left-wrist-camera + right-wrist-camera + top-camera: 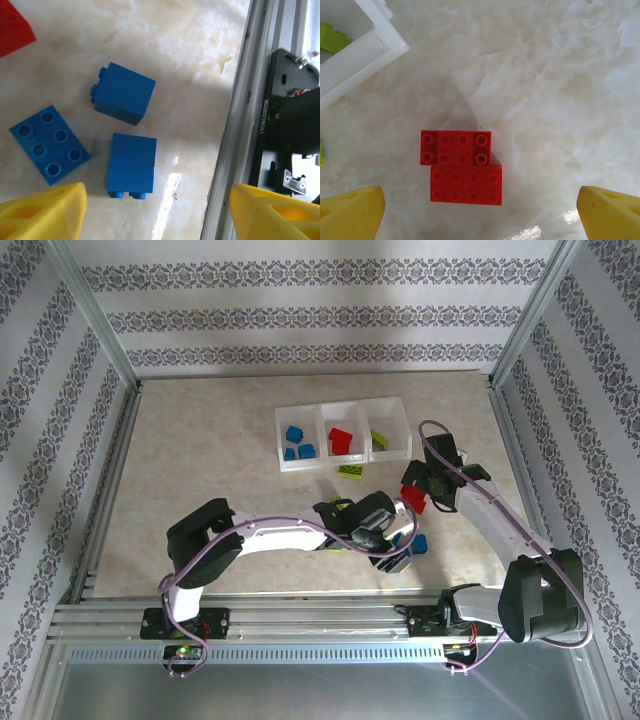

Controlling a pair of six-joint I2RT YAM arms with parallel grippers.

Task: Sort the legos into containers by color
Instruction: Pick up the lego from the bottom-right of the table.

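Observation:
The white three-bin containers [318, 464] hold blue legos [295, 435] on the left, two red ones [341, 439] in the middle and a green one [380, 439] on the right. My left gripper [157, 215] is open just above the table. A blue brick lying on its side [131, 163] sits just ahead of its yellow fingertips [42, 212], with two more blue bricks [123, 93] [49, 144] beyond. My right gripper [480, 215] is open over two red bricks lying side by side [455, 147] [466, 183]. Neither gripper touches a brick.
A lime green brick [351, 471] lies loose on the table just in front of the tray. The aluminium rail [235, 150] at the table's near edge runs close to the left gripper's right finger, with the right arm's black base [295, 130] behind it. The tray's corner [365, 45] is at the right wrist view's upper left.

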